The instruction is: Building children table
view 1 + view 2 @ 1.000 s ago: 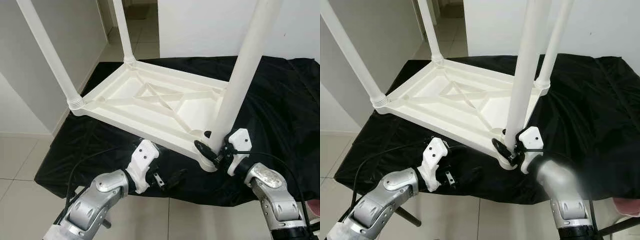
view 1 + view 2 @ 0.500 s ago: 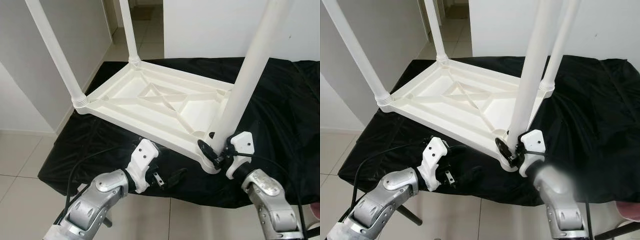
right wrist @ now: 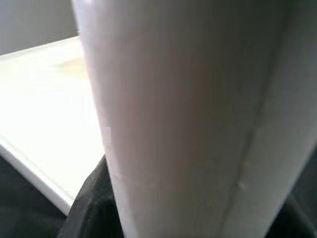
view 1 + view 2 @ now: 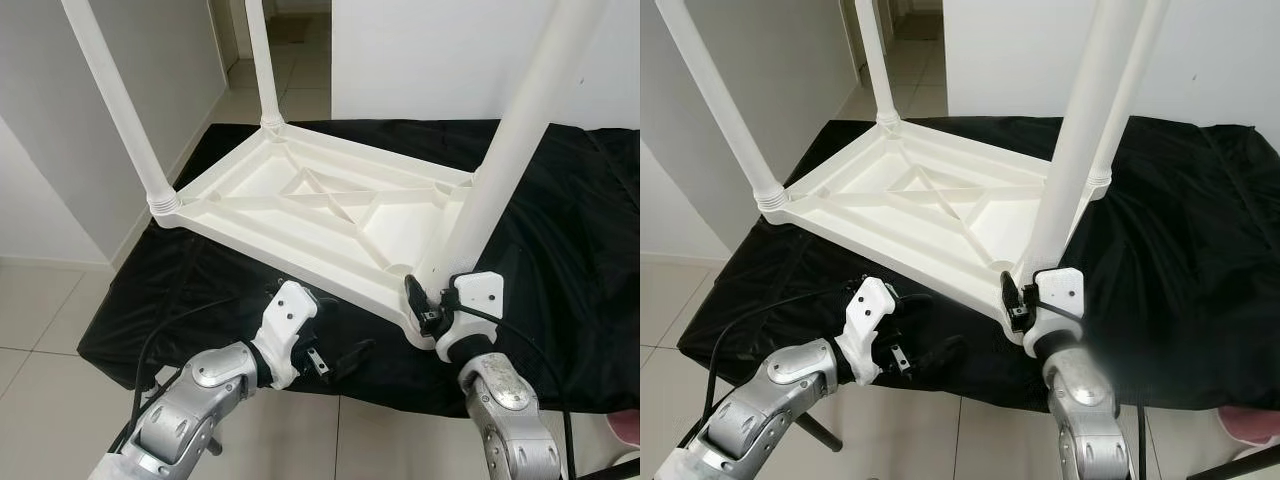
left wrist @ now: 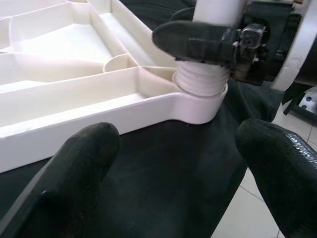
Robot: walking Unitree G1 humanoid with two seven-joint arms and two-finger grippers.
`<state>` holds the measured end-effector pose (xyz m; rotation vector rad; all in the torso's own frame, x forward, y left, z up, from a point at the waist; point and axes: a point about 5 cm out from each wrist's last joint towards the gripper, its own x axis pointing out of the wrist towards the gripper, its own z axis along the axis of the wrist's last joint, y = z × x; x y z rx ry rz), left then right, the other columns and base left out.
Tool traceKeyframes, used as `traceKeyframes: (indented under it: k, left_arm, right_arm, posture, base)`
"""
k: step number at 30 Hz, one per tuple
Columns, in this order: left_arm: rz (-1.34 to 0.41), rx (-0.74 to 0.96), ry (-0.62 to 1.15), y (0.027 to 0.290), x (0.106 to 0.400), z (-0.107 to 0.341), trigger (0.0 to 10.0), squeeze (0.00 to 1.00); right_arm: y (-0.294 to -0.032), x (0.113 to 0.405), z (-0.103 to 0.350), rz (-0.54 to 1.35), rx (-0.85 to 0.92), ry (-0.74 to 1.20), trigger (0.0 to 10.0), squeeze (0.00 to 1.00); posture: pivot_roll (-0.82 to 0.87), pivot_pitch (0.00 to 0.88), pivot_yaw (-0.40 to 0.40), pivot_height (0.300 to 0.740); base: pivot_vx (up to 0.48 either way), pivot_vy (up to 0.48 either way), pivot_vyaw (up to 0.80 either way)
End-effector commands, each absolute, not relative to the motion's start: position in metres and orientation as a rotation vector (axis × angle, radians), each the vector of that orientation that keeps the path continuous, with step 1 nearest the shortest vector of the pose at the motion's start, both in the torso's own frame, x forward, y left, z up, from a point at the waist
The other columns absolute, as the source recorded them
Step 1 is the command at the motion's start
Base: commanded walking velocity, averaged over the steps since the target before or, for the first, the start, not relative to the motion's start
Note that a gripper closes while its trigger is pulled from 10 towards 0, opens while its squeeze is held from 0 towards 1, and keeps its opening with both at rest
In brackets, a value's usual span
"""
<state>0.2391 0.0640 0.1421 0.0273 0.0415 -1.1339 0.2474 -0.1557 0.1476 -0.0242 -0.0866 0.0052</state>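
head pair looking down, both wrists close on table leg (image 4: 490, 190)

1. A black cloth-draped platform (image 4: 560, 240) stands on a pale tiled floor (image 4: 40, 320); what is under the cloth cannot be told.
2. An upturned white plastic children's table top (image 4: 310, 215) with moulded ribs lies directly on the black cloth, its legs pointing up.
3. Bare black cloth shows all around the table top, widest on its right.
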Motion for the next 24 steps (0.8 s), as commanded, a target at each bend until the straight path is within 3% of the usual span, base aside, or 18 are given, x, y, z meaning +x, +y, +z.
traceKeyframes:
  k: [1, 8, 14, 15, 24]
  left_arm:
    - [-1.149, 0.032, 0.055, 0.065, 0.240, 0.141, 10.0, 0.00]
    - [-1.140, 0.025, 0.052, 0.065, 0.240, 0.141, 10.0, 0.00]
    - [-1.143, 0.026, 0.052, 0.064, 0.240, 0.141, 10.0, 0.00]
    - [-1.142, 0.026, 0.051, 0.064, 0.241, 0.141, 10.0, 0.00]
    - [-1.134, 0.030, 0.052, 0.066, 0.241, 0.141, 10.0, 0.00]
  right_arm:
    - [-0.157, 0.244, 0.138, -0.095, 0.021, -0.029, 10.0, 0.00]
    - [-0.140, 0.245, 0.141, -0.129, 0.060, -0.031, 10.0, 0.00]
    - [-0.141, 0.246, 0.144, -0.119, 0.070, -0.042, 10.0, 0.00]
    - [-0.141, 0.246, 0.146, -0.092, 0.074, -0.053, 10.0, 1.00]
    - [-0.152, 0.244, 0.159, 0.036, 0.027, -0.130, 10.0, 1.00]
  posture:
    - [-0.11, 0.030, 0.075, 0.740]
    - [-0.11, 0.027, 0.076, 0.740]
    - [-0.11, 0.027, 0.075, 0.740]
    - [-0.11, 0.028, 0.075, 0.740]
    - [-0.11, 0.033, 0.073, 0.740]
  base:
    - [0.000, 0.000, 0.00]
    - [0.000, 0.000, 0.00]
    - [0.000, 0.000, 0.00]
    - [0.000, 0.000, 0.00]
    - [0.000, 0.000, 0.00]
